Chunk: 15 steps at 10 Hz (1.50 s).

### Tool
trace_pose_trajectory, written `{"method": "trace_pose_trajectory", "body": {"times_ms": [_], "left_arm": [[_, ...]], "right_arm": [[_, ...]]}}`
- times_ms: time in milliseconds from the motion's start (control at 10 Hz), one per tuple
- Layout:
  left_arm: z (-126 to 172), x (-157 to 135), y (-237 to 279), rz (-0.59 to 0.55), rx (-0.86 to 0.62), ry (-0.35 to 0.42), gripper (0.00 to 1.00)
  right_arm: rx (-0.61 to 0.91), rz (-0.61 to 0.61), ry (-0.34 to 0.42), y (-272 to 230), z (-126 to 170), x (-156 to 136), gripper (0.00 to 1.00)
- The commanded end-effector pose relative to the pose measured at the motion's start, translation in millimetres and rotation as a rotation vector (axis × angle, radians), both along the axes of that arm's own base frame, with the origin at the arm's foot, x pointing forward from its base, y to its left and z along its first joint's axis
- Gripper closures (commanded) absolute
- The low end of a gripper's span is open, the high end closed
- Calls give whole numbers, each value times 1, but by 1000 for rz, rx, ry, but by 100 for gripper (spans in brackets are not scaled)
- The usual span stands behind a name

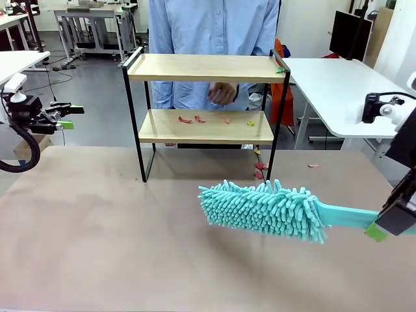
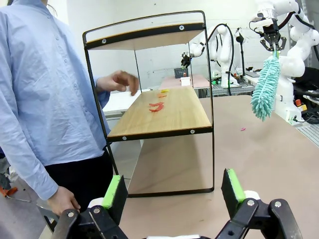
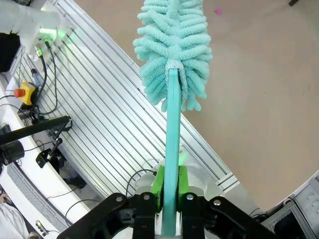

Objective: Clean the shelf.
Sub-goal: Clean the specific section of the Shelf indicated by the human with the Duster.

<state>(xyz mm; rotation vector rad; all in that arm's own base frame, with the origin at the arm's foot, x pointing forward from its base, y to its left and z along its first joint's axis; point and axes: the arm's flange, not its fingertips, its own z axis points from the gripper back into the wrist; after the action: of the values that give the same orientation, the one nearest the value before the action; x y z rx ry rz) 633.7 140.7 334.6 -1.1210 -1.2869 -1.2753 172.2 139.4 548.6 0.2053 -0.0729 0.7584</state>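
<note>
The shelf (image 1: 205,67) stands at the table's far middle, with red scraps (image 1: 185,119) and a yellow bit (image 1: 250,123) on its lower board and a green bit (image 1: 279,69) on the top board's right end. A person's hand (image 1: 223,93) hovers behind it, between the boards. My right gripper (image 1: 383,227) is shut on the handle of a teal fluffy duster (image 1: 263,209), held level above the table in front of the shelf. The right wrist view shows the duster (image 3: 174,50) clamped in that gripper (image 3: 169,194). My left gripper (image 1: 71,116) hangs open at far left; its own view shows the gripper (image 2: 174,191) facing the shelf (image 2: 164,114) end-on.
Red scraps (image 1: 260,170) and a pink one (image 1: 313,165) lie on the brown tabletop (image 1: 97,227) near the shelf's right leg. A white table (image 1: 338,84) stands at back right. The person (image 2: 45,99) stands close to the shelf's far side.
</note>
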Motion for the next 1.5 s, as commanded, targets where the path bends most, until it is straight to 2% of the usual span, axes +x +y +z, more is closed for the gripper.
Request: {"method": "trace_pose_trajectory", "body": {"times_ms": [0,1400], "left_arm": [[3,-2,0,-4,6,-3,0],[3,-2,0,-4,6,-3,0]], "right_arm": [[28,-3,-7,3,4,1,87],[28,-3,-7,3,4,1,87]]}}
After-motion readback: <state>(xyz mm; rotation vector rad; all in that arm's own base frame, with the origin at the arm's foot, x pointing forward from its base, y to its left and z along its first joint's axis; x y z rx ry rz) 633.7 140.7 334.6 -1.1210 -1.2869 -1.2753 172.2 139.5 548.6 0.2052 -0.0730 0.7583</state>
